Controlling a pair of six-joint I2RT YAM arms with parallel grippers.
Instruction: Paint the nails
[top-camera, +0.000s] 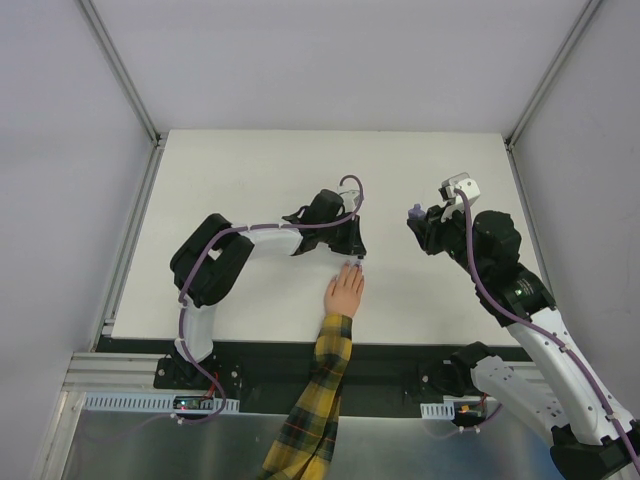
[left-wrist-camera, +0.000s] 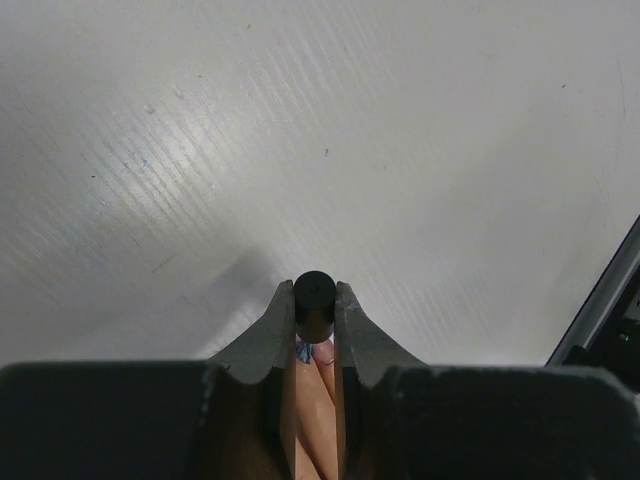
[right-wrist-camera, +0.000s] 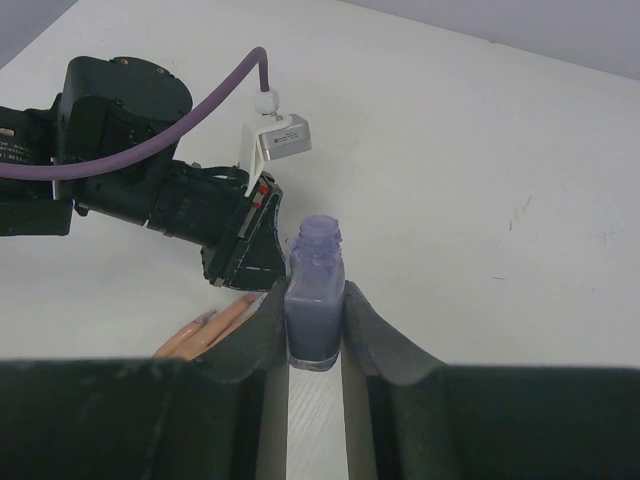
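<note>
Brush poised over the fingertips: left gripper (top-camera: 352, 254) pinching the black cap (left-wrist-camera: 314, 292), right gripper (right-wrist-camera: 316, 335) clamped on the open bottle (right-wrist-camera: 315, 295).
The nails (left-wrist-camera: 318, 352) lie directly under the cap, framed between the left jaws, on the hand (top-camera: 344, 295) resting flat on the table (top-camera: 250, 170); one looks bluish. Best, I judge, to hold the cap upright, lower lightly and stroke along a single nail — off the skin. The bottle stands well apart to the right.
</note>
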